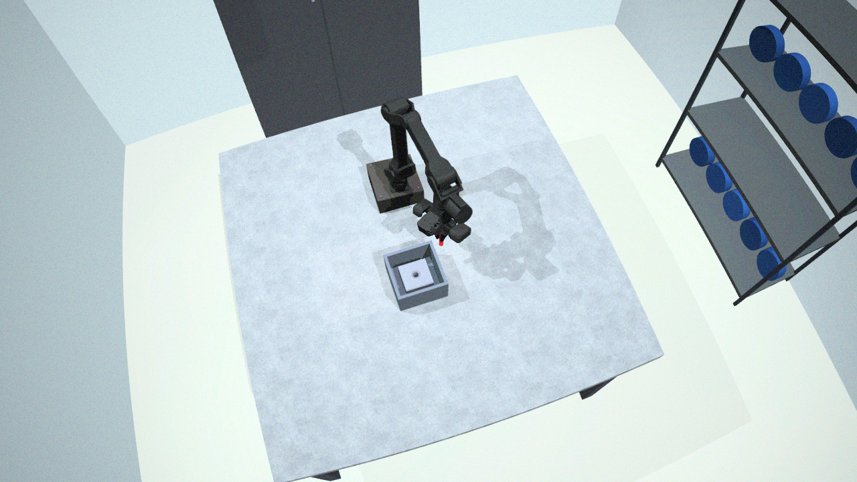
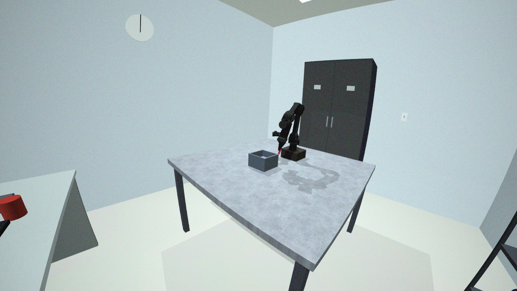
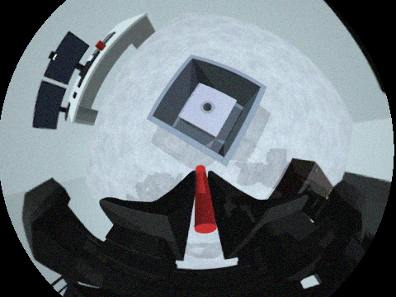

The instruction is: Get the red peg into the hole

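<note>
The place looked like a lab or workshop room. A robot arm [image 1: 432, 152] [image 2: 297, 124] stood on a grey table [image 1: 335, 371] [image 2: 231, 188] at the centre of the top view. A tall dark cabinet [image 1: 323, 53] [image 2: 336, 104] stood behind it. Metal shelving [image 1: 702, 82] with blue discs filled the upper right, and two dark monitors [image 3: 68, 55] showed at upper left in the wrist view.
</note>
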Motion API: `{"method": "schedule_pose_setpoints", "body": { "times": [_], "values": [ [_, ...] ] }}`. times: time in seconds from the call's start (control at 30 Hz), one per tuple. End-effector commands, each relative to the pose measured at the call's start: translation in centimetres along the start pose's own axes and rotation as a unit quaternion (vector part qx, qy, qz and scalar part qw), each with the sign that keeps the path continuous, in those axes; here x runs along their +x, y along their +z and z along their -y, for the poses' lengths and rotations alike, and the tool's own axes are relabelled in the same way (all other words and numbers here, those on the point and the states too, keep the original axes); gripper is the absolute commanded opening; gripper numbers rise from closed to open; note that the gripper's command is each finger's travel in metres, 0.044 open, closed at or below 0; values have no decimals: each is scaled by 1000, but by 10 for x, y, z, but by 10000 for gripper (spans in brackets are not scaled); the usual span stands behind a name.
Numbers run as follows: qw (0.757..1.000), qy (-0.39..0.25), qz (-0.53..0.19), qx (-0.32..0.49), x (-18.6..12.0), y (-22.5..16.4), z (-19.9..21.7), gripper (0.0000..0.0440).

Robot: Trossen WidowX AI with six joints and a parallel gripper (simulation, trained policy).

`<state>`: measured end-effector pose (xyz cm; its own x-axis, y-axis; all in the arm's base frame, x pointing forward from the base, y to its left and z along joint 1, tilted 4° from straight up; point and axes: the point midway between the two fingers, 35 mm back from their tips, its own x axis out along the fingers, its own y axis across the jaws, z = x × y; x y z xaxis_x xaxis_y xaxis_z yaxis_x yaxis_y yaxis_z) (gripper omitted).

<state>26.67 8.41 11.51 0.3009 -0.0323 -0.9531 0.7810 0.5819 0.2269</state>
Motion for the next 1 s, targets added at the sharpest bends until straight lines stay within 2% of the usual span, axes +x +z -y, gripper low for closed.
{"method": "schedule_pose_setpoints", "body": {
  "times": [0.0,0.57,0.97],
  "values": [
    [1000,0,10,8,-1,17,-3,0],
    [998,-15,27,53,22,80,-1,3],
    [997,-33,7,68,50,99,3,14]
  ]
}}
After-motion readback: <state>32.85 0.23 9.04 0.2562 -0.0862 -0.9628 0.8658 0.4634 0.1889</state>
